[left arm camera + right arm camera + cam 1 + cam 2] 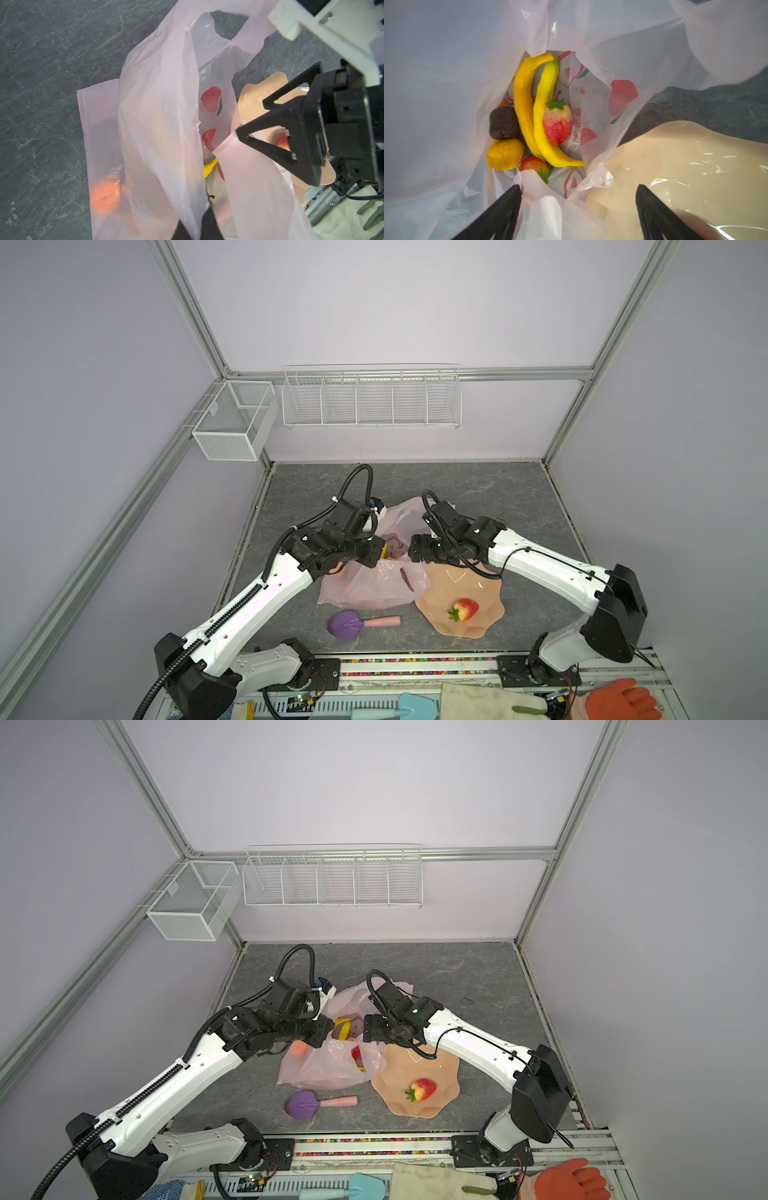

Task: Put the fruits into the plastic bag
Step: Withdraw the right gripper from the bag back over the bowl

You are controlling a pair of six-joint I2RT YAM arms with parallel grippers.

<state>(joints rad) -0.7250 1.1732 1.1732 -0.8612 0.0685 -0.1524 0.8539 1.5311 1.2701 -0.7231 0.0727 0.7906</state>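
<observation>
The pale pink plastic bag (374,585) lies open on the grey table. My left gripper (197,224) is shut on its rim and holds the mouth up. Inside lie two yellow bananas (527,104), two strawberries (557,122), a dark brown piece (502,122) and a yellow-orange piece (505,153). An orange (105,195) shows through the film. My right gripper (578,187) is open over the mouth, one finger at the bag's edge, the other above the bowl, holding nothing. One strawberry (464,609) lies in the peach bowl (482,585).
A purple scoop with a pink handle (345,624) lies in front of the bag. White wire baskets (370,400) hang on the back wall. Gloves (619,701) and a blue scoop (415,705) lie along the front rail.
</observation>
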